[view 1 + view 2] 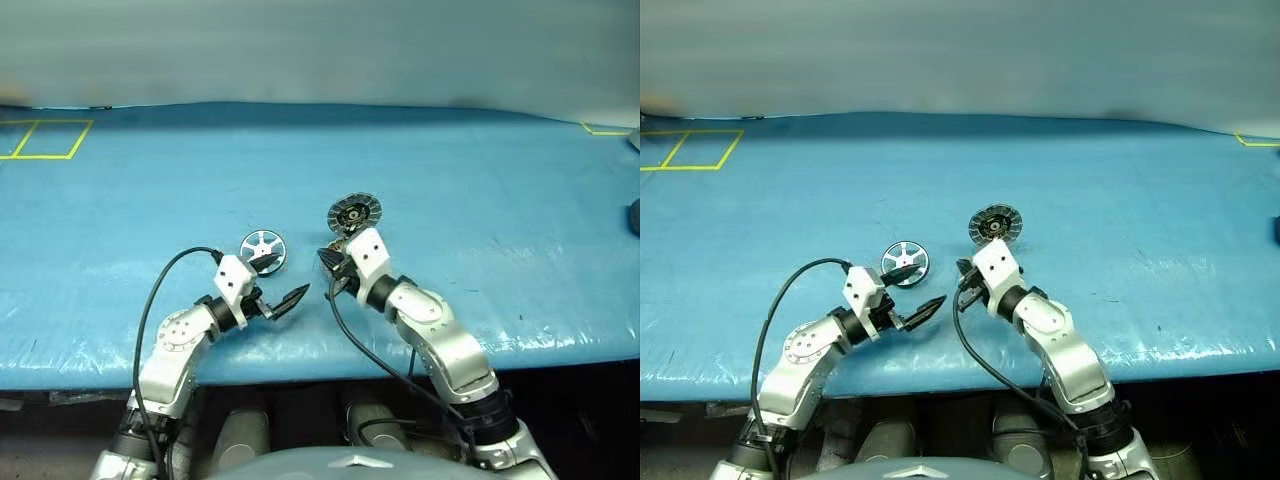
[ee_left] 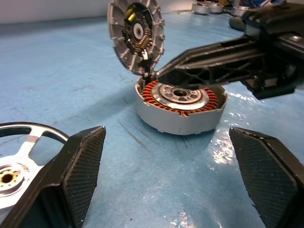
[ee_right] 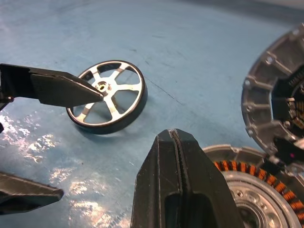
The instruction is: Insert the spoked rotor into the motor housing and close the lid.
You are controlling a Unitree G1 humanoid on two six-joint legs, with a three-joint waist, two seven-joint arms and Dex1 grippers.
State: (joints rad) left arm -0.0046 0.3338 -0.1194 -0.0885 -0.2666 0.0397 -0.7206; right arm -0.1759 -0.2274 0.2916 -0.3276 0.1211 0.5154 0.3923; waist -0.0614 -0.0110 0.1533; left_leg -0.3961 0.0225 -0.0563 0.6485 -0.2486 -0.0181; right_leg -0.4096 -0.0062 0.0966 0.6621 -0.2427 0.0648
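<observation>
Where the blue, slightly glossy cloth-covered table (image 1: 480, 200) meets its near edge, the covering wrinkles and catches the light, and both robot arms reach over that edge onto it. Near the middle of the near edge, the left gripper (image 1: 278, 283) hovers with its two black fingers spread wide, holding nothing. One fingertip overlaps the spoked rotor (image 1: 262, 247), a small flat silver wheel with six spokes and a dark thin rim, which lies flat on the cloth just beyond it; whether they touch is not clear.

Just to the right, the right gripper (image 1: 328, 266) has its black fingers pressed together, empty, pointing toward the left gripper. From the head views its white wrist block hides the motor housing (image 2: 179, 107). The left wrist view shows this short round silver metal case sitting on the cloth, with a ring of copper-orange windings around a silver centre inside. The right gripper's fingers hang above its open top.

Hinged to the housing's far side, the lid (image 1: 354, 213), a round silver-grey disc with a ribbed edge and dark centre, stands upright and open.

Yellow tape lines (image 1: 45, 140) mark the far left corner. Beyond the table is a plain pale grey wall (image 1: 320, 50).
</observation>
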